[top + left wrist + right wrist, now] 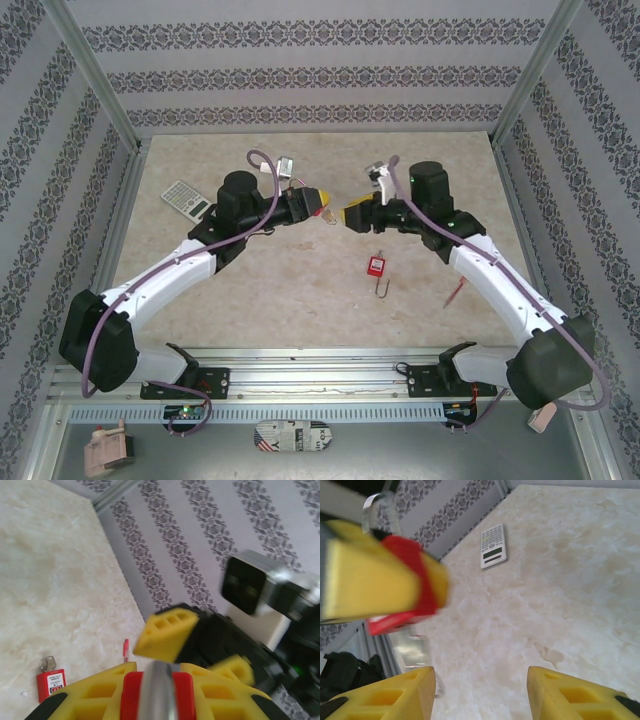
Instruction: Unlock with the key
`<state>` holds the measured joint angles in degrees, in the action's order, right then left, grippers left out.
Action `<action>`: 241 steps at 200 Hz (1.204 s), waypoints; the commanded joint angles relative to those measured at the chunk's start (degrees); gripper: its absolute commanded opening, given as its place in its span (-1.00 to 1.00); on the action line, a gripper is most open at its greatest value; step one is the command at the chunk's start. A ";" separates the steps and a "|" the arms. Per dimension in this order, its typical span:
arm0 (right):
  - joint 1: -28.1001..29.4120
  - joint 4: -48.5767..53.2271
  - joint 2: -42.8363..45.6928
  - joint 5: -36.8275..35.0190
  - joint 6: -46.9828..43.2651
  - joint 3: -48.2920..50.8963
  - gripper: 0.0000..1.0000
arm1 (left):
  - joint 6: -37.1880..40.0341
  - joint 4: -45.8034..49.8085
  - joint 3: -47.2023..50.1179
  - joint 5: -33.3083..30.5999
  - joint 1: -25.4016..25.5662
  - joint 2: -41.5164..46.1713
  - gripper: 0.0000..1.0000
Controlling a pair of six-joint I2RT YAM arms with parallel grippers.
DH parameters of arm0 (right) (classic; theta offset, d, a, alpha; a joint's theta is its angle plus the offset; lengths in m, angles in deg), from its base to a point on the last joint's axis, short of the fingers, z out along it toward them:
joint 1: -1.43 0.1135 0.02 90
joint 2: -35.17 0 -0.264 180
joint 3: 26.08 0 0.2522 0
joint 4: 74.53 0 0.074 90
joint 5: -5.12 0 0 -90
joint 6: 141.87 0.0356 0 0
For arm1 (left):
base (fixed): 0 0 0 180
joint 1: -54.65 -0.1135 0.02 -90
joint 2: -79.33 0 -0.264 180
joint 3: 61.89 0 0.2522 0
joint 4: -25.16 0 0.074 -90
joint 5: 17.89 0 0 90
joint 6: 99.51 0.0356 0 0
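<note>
My left gripper is shut on a red padlock, held in the air over the middle of the table. A blurred silver metal piece runs up its middle; key or shackle, I cannot tell. In the right wrist view the held padlock shows a pale loop at its top. My right gripper faces it a short way off, open with nothing between its fingers. A second red padlock lies on the table with a grey metal piece at its end.
A calculator lies at the back left of the table. A red pen lies right of the table padlock. Patterned walls with metal posts close in the back and both sides.
</note>
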<state>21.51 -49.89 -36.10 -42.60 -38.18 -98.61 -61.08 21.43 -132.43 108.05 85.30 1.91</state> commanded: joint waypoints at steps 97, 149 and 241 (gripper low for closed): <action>0.36 -32.39 -1.08 13.80 25.95 6.74 -0.21 | 7.01 -16.41 -0.69 5.37 -0.16 0.95 -1.00; 1.54 -33.26 -0.31 13.44 25.95 8.65 -0.26 | 5.17 -18.15 -0.62 4.31 -0.16 0.22 -1.00; 1.41 -34.14 3.42 13.50 27.90 11.23 -0.15 | 5.93 -16.88 -0.62 2.30 -0.16 -0.61 -1.00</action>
<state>22.30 -82.07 -34.63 -30.30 -11.03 -88.60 -55.97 8.95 -131.05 111.29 85.30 1.75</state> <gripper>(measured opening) 0.417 0.243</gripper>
